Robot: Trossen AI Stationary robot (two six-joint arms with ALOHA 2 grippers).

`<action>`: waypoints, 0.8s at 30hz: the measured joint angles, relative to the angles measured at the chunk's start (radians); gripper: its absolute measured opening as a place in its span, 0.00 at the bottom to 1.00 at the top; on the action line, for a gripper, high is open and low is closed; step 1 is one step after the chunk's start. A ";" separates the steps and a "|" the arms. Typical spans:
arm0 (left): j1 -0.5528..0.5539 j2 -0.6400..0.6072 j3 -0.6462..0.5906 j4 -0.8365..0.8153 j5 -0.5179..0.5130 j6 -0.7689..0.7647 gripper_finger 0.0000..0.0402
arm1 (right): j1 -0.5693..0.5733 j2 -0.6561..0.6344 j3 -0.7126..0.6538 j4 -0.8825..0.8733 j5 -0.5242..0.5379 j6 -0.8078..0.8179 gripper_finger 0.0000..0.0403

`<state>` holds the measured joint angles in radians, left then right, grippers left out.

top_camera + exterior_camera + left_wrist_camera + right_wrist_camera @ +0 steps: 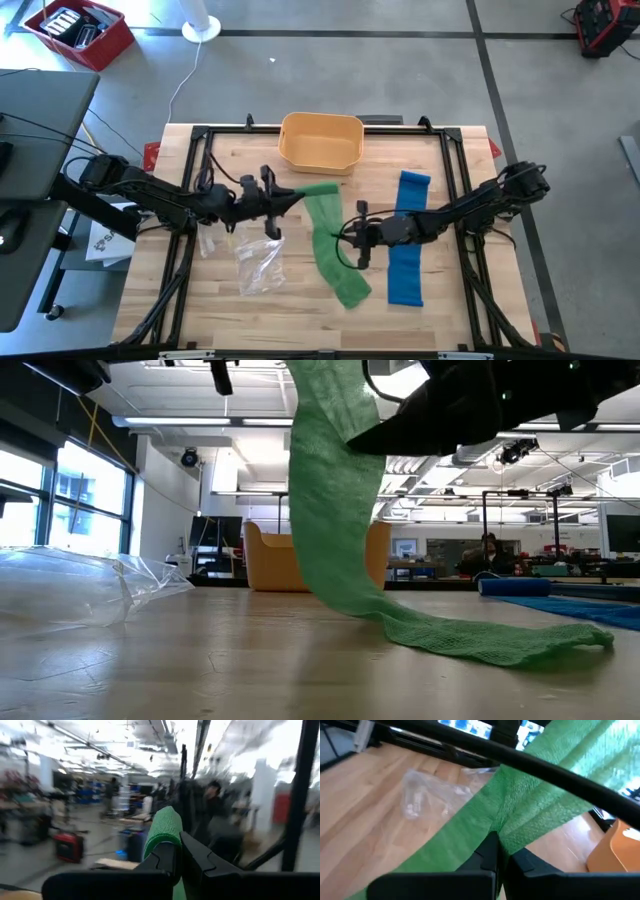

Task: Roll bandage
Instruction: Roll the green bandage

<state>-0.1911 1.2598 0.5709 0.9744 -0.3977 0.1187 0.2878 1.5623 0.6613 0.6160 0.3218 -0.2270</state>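
A green bandage (330, 240) runs from its raised far end down to the table, its near end (352, 292) lying flat on the wood. My left gripper (290, 197) is shut on the bandage's far end. My right gripper (345, 236) is shut on the bandage's right edge about midway. A blue bandage (408, 238) lies flat on the table to the right. In the low view the green bandage (335, 490) hangs in a curve to the table. My left gripper pinches the green bandage's far end (162, 832) between its two fingers, coming level from the table's left. That end is lifted clear and the strip hangs below it. My right gripper pinches the bandage's right edge (502, 837), gathered into folds, between its two fingers, coming level from the table's right. The strip is lifted there and slopes down to the table.
An orange-yellow bin (321, 141) stands at the table's far middle. A crumpled clear plastic bag (256, 262) lies at the near left. The black frame rails (190, 200) run along the table's sides.
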 joint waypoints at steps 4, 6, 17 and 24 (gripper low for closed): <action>-0.023 0.000 0.000 -0.093 -0.005 0.207 0.02 | 0.000 0.000 0.000 0.015 -0.002 0.010 0.00; -0.040 0.000 0.000 -0.119 -0.009 0.306 0.02 | -0.002 0.000 0.000 0.014 -0.006 0.018 0.00; -0.124 0.001 0.001 0.036 -0.109 0.709 0.02 | -0.053 0.001 0.000 -0.008 -0.230 0.124 0.00; -0.125 0.002 0.000 0.204 -0.105 0.691 0.02 | -0.055 0.001 -0.003 -0.092 -0.174 0.111 0.00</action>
<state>-0.3166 1.2613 0.5709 1.1782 -0.5028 0.8101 0.2324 1.5635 0.6579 0.5236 0.1477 -0.1162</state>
